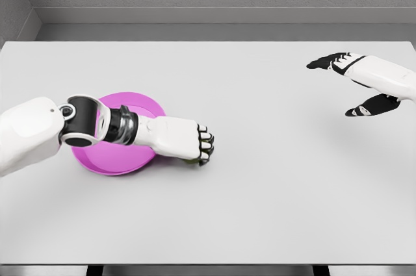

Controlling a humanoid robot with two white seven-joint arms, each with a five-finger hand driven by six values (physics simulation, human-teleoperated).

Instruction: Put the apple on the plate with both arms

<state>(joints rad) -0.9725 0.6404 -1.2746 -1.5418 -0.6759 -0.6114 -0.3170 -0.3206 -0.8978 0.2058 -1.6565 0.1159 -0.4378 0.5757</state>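
Beside the round, glossy magenta plate (123, 159), the left hand (185, 139) curls over something greenish; the right hand (364, 84) hovers spread above the matte surface (260, 211).

one plate (123, 102); two hands, left hand (188, 139), right hand (351, 81)

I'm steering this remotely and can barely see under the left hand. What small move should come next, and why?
Probably lift the left hand slightly and carry it left over the pink plate. Its fingers are curled just past the plate's right rim, with only a greenish sliver showing beneath, likely the apple, so a grasp looks made but unconfirmed. The right hand hovers open, far right.
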